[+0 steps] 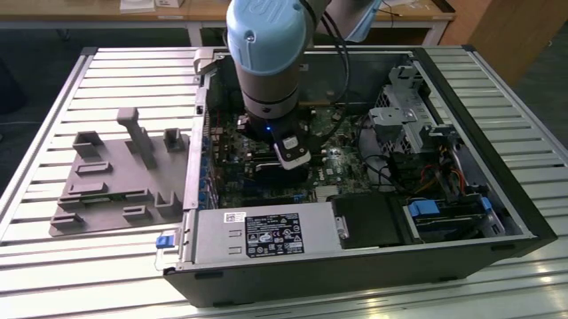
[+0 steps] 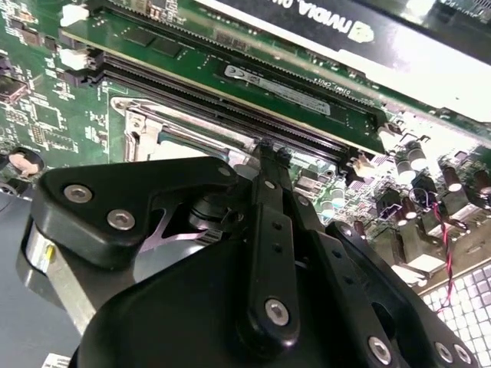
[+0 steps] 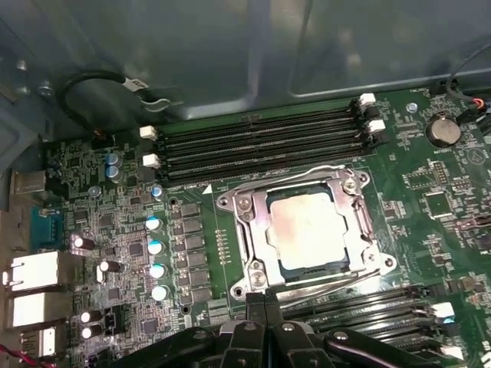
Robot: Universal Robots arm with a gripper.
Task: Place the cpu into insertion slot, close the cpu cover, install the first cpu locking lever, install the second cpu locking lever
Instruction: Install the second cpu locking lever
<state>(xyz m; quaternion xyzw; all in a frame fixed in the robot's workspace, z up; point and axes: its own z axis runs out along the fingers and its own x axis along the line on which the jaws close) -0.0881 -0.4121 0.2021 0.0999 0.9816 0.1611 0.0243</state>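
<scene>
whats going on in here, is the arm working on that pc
Yes. A robot arm is reaching down into an open computer case lying on a slatted table, with its gripper right at the edge of the processor socket on the motherboard. The chip already sits in the socket and the metal cover frame lies flat over it. The gripper holds nothing.

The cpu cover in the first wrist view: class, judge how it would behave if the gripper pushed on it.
The cpu cover is a thin silver metal frame lying flat over the cpu, so it would probably feel stiff yet light. Its large window leaves narrow bars, which might flex under an off-centre push. Its smooth metal looks slippery for the gripper.
</scene>
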